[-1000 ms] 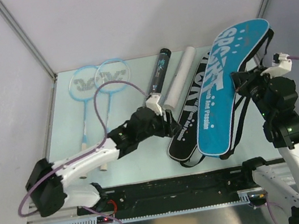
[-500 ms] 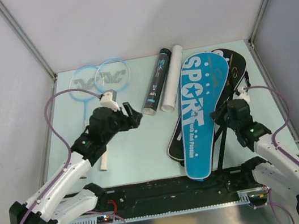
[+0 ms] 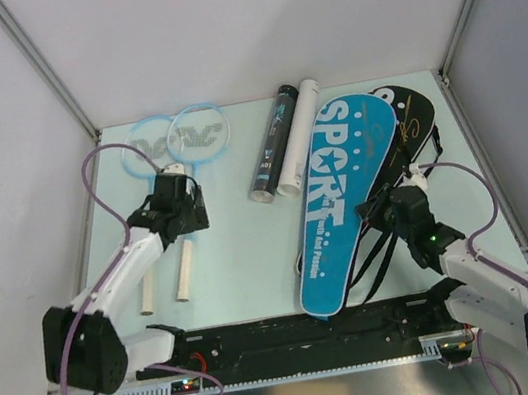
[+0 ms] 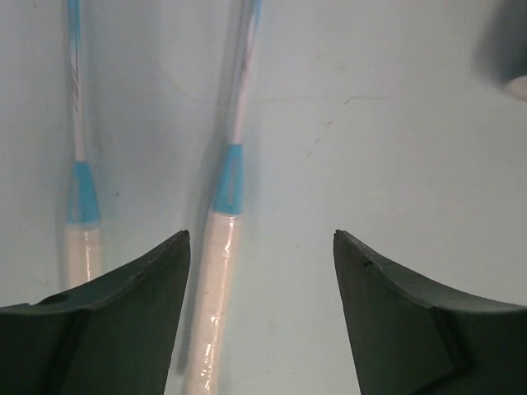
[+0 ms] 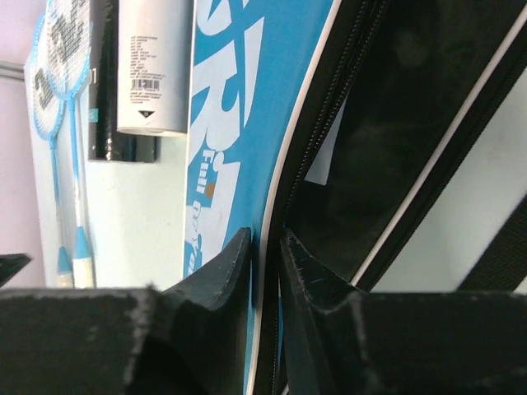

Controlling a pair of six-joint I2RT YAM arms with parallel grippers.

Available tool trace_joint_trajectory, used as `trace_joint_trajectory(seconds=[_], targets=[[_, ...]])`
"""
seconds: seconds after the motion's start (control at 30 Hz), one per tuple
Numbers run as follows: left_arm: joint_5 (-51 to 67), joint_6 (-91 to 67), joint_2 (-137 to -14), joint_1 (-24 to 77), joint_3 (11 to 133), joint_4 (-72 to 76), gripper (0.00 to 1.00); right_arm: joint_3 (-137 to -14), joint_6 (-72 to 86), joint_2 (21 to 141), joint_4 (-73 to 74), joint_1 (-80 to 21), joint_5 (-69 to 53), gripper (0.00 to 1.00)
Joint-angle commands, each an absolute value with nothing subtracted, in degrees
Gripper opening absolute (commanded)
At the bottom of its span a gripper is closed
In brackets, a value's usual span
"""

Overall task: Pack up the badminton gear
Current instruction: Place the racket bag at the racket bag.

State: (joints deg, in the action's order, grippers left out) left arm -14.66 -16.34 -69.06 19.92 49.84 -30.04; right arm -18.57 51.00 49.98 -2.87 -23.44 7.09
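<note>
1. Pale green table (image 3: pixel 244 257), walled on three sides; everything below lies on it.
2. Left gripper (image 4: pixel 260 240): jaws spread wide and holding nothing. They are still above the white handle of one of the two light-blue rackets (image 3: pixel 174 142), which lie side by side at the far left. A second ago this arm was at the tubes; we record that it has swung left.
3. Right gripper (image 5: pixel 265 243): jaws nearly together around the rim of the blue bag (image 3: pixel 345 194). We cannot tell whether they pinch it or have just let go.
4. Blue bag: stood on edge in the air a second ago. It now lies flat, right of centre, overlapping the black bag (image 3: pixel 408 118).
5. Black tube (image 3: pixel 271 151) and white tube (image 3: pixel 296 136): side by side at far centre, just left of the blue bag.
6. Assessment: with the bag set down, we judge the rackets to be the next pickup. No shuttlecocks are in view.
</note>
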Motion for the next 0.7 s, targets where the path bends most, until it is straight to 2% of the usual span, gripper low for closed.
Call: trace_joint_trajectory(seconds=[0.0,0.13,0.33,0.5,0.6,0.67], targets=[[-12.71,-15.42,-74.4,15.7,52.93,-33.71,0.73,-21.35,49.96,49.64,-5.3,-23.84,2.85,0.3],[-15.34,-14.98,-78.74,14.52,52.49,-35.23,0.71,-22.77,48.19,43.44,1.24,-22.58,0.92,0.5],[-15.16,-19.2,-82.67,14.08,49.81,-36.32,0.69,-23.21,46.45,29.99,7.25,-20.15,-2.14,0.66],[-14.37,-21.37,-87.3,14.17,49.47,-37.35,0.61,-23.93,43.44,24.1,11.16,-17.66,-2.25,0.69],[-14.47,-21.85,-89.74,14.15,49.81,-37.65,0.59,-24.04,42.57,22.51,12.3,-16.16,-2.94,0.68],[-14.52,-22.34,-90.57,14.22,50.0,-37.58,0.54,-24.18,42.37,22.33,12.24,-15.53,-4.07,0.68]])
